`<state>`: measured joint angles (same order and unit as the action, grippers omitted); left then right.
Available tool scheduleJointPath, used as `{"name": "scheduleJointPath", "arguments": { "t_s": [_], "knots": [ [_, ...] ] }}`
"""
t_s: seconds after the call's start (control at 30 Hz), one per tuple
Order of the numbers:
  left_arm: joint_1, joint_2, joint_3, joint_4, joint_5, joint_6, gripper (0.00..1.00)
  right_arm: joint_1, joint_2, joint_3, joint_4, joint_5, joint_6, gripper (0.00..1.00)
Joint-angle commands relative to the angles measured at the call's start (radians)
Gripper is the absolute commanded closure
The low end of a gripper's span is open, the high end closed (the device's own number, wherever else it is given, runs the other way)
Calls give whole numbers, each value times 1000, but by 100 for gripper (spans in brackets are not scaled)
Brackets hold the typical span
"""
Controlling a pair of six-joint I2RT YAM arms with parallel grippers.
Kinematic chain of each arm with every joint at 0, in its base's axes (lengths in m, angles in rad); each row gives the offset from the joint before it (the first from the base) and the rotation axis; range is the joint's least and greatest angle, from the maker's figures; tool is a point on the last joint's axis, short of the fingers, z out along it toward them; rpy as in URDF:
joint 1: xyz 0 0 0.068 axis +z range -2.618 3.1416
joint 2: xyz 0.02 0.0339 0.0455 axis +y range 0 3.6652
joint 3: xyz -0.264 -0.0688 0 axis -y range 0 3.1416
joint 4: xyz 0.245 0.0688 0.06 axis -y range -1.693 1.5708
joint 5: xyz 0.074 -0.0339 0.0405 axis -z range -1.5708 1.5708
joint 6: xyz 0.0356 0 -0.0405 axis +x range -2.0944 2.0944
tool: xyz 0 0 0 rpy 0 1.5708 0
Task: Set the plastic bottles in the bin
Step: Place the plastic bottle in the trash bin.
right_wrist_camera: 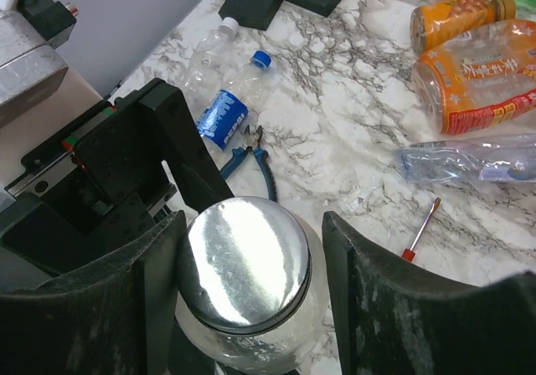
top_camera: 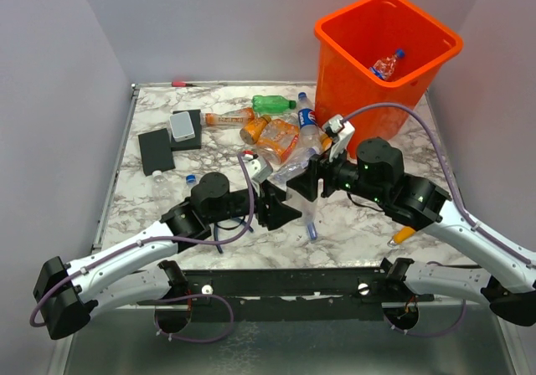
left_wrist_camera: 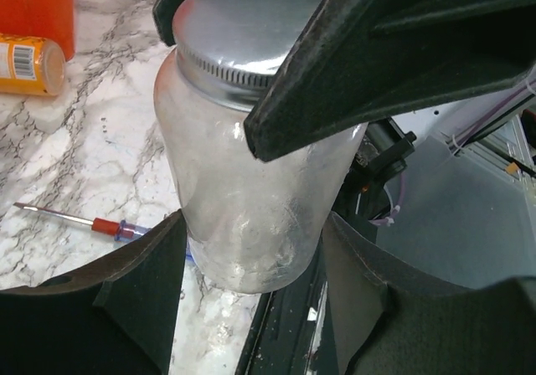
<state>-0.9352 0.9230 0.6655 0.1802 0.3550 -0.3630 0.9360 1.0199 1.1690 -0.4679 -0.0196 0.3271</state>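
A clear jar with a silver metal lid hangs between my two grippers above the table's near middle. My left gripper is shut on the jar's lower body. My right gripper is open around the lid, with the left finger against it and a small gap on the right. The orange bin stands at the back right with one clear bottle inside. Green, orange and Pepsi-labelled bottles lie left of the bin. More bottles show in the right wrist view: orange, crushed clear and Pepsi-labelled.
Blue-handled pliers and a red-and-blue screwdriver lie on the marble below the jar. Black pads and a grey box sit at the back left. An orange marker lies near the right arm.
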Motion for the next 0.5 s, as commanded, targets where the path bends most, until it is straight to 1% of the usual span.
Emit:
{"name": "scheduleJointPath", "arguments": {
  "t_s": [0.0, 0.1, 0.13, 0.2, 0.23, 0.27, 0.3, 0.33, 0.4, 0.43, 0.47],
  "knots": [
    [6, -26, 18, 51, -16, -3, 83, 6, -21, -42, 49, 13, 47, 47],
    [6, -28, 16, 55, -17, -8, 82, 6, -36, -54, 64, 14, 59, 64],
    [5, -30, 15, 55, -20, -10, 80, 6, -40, -57, 66, 15, 61, 68],
    [5, -39, 10, 54, -37, -10, 69, 6, -47, -58, 68, 14, 65, 82],
    [6, -47, 2, 57, -51, -9, 67, 6, -53, -59, 72, 15, 67, 89],
    [5, -56, -6, 61, -63, -9, 61, 6, -57, -60, 75, 14, 68, 94],
    [6, -68, -13, 68, -77, -8, 49, 6, -62, -59, 75, 40, 70, 98],
    [5, -80, -20, 71, -93, -6, 35, 6, -68, -58, 77, 49, 72, 99],
    [5, -112, -35, 76, -141, -3, 4, 6, -75, -47, 76, 63, 66, 100],
    [5, -132, -43, 79, -178, 1, 1, 6, -78, -33, 71, 78, 59, 100],
    [5, -161, -53, 79, -226, 6, 1, 6, -83, -13, 62, 104, 47, 100]
  ]
}}
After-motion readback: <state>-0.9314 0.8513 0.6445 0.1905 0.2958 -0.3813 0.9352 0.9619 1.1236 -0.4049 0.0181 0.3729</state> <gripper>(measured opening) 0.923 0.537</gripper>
